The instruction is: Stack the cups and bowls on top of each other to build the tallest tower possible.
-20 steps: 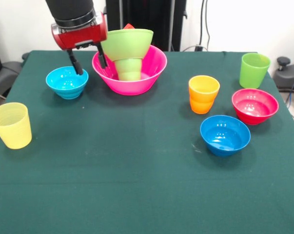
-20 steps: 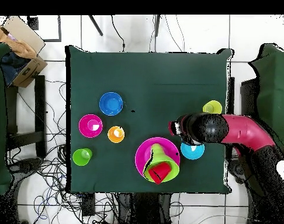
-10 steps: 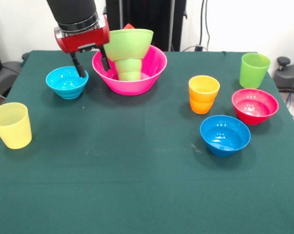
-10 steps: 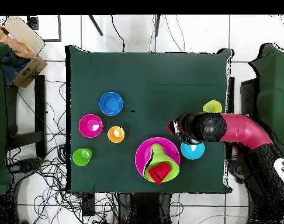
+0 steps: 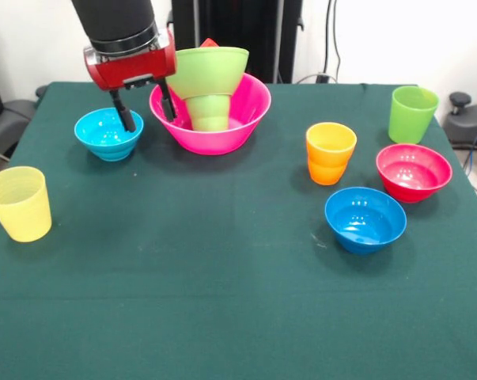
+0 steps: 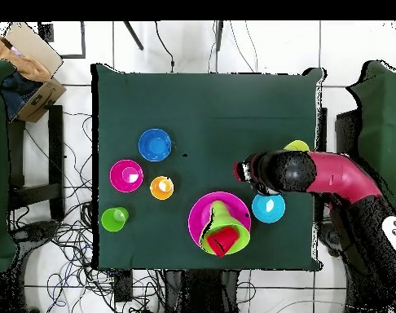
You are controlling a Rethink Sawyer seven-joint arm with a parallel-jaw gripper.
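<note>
Hovering with fingers spread apart and gripping nothing: the gripper [image 5: 143, 109], hanging between the light blue bowl [image 5: 108, 134] and the large pink bowl [image 5: 210, 112] at the far side of the table [image 5: 222, 301]. One dark finger [image 5: 124, 119] dipping over the light blue bowl's near rim, the other hanging just beside the pink bowl's wall; touching or not, impossible to tell.

Standing just beyond the gripper: the tower, with the small green cup [image 5: 210, 112] upside down inside the pink bowl, the lime green bowl [image 5: 209, 71] perching on it, tilting slightly, and the red cup [image 5: 210, 43] peeking over its rim. Seen from overhead, the red cup [image 6: 222, 240] lying within the lime green bowl [image 6: 231, 222].

Sitting alone near the table's edge, well apart from the rest: the pale yellow cup [image 5: 19, 203].

Clustering on the opposite side: the orange cup [image 5: 330, 153], the magenta bowl [image 5: 413, 172] just beside it, the darker blue bowl [image 5: 365, 218] in front of both, and the taller lime green cup [image 5: 412, 114] behind the magenta bowl.
</note>
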